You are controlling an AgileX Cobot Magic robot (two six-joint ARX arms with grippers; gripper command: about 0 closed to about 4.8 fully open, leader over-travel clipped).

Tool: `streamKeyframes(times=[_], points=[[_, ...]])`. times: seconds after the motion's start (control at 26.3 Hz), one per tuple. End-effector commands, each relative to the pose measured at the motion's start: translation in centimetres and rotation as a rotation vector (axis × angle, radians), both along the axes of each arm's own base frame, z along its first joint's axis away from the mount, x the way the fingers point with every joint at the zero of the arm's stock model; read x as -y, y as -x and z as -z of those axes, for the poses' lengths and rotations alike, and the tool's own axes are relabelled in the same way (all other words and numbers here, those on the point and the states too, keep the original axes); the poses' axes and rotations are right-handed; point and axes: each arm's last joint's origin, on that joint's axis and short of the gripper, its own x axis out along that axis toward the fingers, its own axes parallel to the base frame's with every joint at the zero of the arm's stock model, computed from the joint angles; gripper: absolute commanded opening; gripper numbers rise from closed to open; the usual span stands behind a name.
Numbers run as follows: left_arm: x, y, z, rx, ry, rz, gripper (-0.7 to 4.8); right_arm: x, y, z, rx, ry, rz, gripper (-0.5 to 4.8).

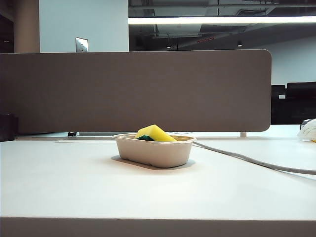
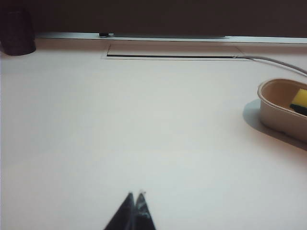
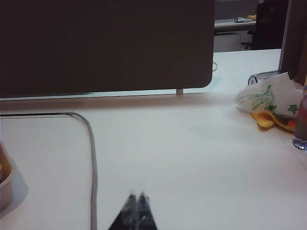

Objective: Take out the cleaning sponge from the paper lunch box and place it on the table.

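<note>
White table is seen in the exterior view, with the cleaning sponge tilted inside the paper lunch box. From the left wrist, the left gripper is shown pressed together, empty, well apart from the box. From the right wrist, the right gripper is likewise closed beside a grey cable.

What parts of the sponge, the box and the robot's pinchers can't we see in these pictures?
- Cleaning sponge: lower part hidden by the paper lunch box wall, exterior view.
- Box: cut off by the picture edge in both wrist views.
- Left gripper, right gripper: only shut tips show; arms absent from the exterior view.
</note>
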Motion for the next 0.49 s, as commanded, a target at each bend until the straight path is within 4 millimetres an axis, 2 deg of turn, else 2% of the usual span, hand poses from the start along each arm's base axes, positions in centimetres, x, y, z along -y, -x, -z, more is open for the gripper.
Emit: streamKeyframes(times=[0.04,0.38,0.49], points=[[0.02,-0.02,-0.10,0.008,-0.001,0.004,-0.05,-0.02,0.04,-0.27,0.017,0.001,-0.004,-0.05],[0.16,-0.01,-0.10,0.008,-0.001,0.018,-0.05,-0.09,0.05,-0.30,0.018,-0.009,-0.030,-0.05],[0.91,0.04,-0.10,0.008,-0.001,0.096,-0.05,-0.31,0.09,-0.35,0.003,-0.157,-0.119,-0.05]])
